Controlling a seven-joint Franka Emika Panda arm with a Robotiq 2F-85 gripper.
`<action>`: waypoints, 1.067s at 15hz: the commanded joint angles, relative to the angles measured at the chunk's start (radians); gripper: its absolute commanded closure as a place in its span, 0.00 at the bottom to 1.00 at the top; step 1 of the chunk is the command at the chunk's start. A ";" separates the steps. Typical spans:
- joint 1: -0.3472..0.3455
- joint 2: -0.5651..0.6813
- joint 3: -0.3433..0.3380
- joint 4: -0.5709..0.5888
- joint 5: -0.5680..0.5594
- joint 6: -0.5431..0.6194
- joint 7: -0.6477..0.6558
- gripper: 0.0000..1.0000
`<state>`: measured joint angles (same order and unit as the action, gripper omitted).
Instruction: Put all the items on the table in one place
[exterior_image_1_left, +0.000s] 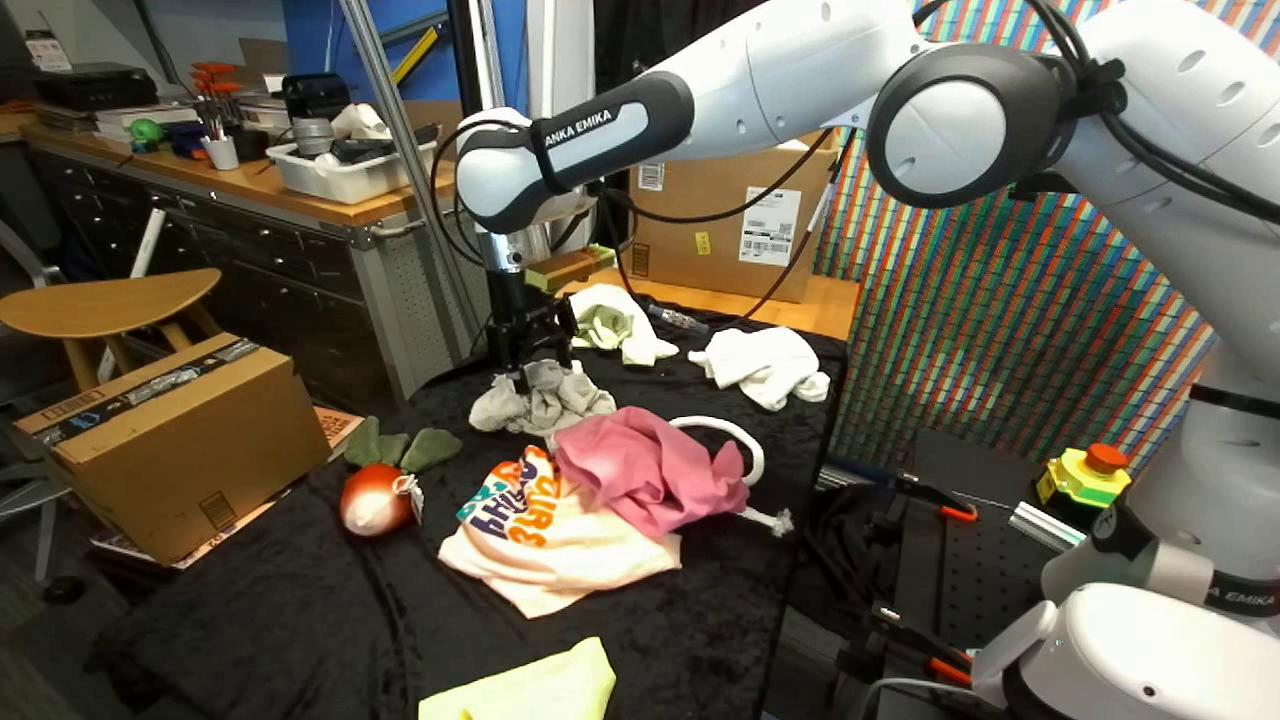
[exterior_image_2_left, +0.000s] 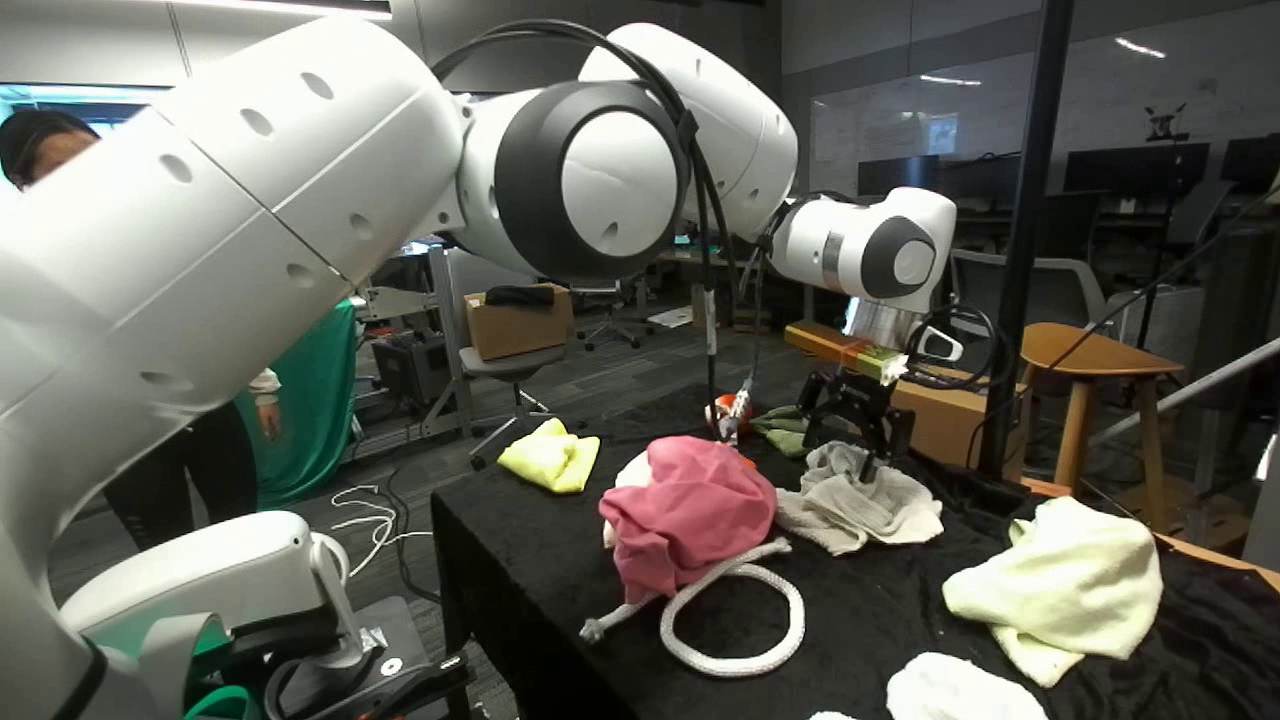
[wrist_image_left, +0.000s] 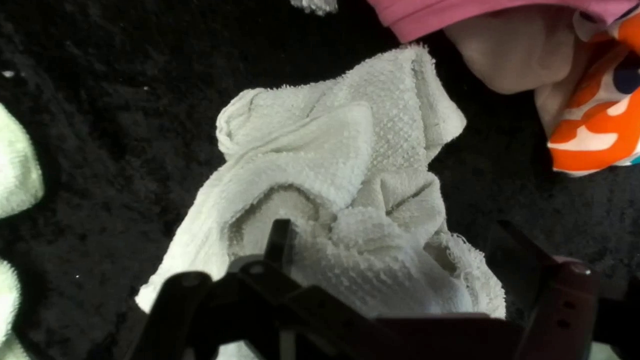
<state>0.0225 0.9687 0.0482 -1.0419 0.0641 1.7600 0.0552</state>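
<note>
A crumpled grey cloth (exterior_image_1_left: 545, 398) lies on the black-covered table; it also shows in an exterior view (exterior_image_2_left: 850, 500) and fills the middle of the wrist view (wrist_image_left: 320, 150). My gripper (exterior_image_1_left: 545, 365) points down at it, with fingers wide apart over its edge (wrist_image_left: 400, 235). A pink cloth (exterior_image_1_left: 650, 470) lies on a peach printed bag (exterior_image_1_left: 560, 560), partly covering it. A white rope (exterior_image_2_left: 735, 665) is under the pink cloth. A red onion-like toy (exterior_image_1_left: 375, 500) with green leaves lies beside the bag. A yellow cloth (exterior_image_2_left: 550, 455), pale green cloth (exterior_image_2_left: 1070, 580) and white cloth (exterior_image_1_left: 765, 365) lie apart.
A cardboard box (exterior_image_1_left: 730, 225) stands behind the table's far end. Another box (exterior_image_1_left: 180, 440) and a stool (exterior_image_1_left: 110, 300) stand beside the table. A cable with a connector (exterior_image_1_left: 680, 318) hangs from the arm. A person (exterior_image_2_left: 180, 470) stands in the background.
</note>
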 joint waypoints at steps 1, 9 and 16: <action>0.000 0.026 -0.005 0.045 0.012 0.001 0.007 0.01; 0.002 0.021 -0.019 0.047 0.002 0.022 0.010 0.70; -0.008 -0.043 -0.018 0.008 0.001 0.026 -0.021 0.91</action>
<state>0.0211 0.9695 0.0278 -1.0177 0.0640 1.7767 0.0556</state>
